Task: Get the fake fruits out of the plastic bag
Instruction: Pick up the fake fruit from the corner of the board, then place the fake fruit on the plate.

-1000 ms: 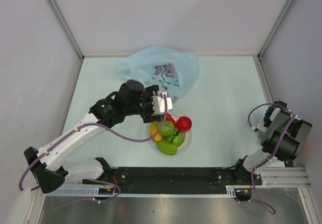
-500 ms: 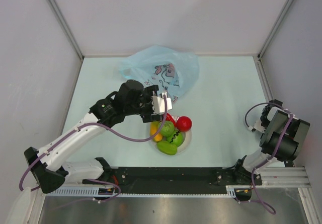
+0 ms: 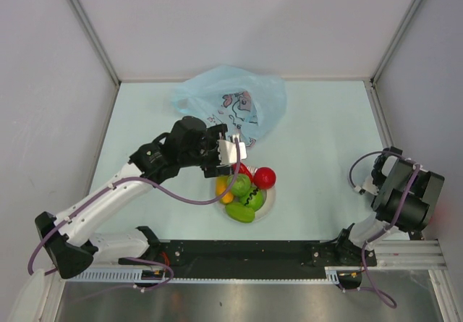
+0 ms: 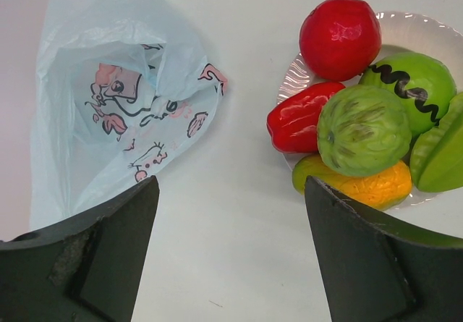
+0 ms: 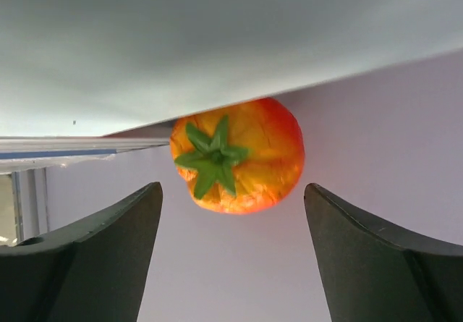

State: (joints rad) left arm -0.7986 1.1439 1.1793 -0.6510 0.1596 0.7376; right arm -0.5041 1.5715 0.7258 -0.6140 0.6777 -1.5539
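Observation:
The light-blue plastic bag lies crumpled at the back of the table, and also shows in the left wrist view. My left gripper hovers open and empty between the bag and a white plate; in its own view bare table lies between the fingers. The plate holds a red apple, a red pepper, green fruits and an orange one. My right gripper is open, with an orange-red tomato-like fruit just beyond its fingertips, against the wall.
The right arm is folded at the table's right edge by the side wall. A metal frame post runs along that edge. The tomato-like fruit does not show in the top view.
The right arm's wrist has shifted slightly left. The left arm has hardly moved.

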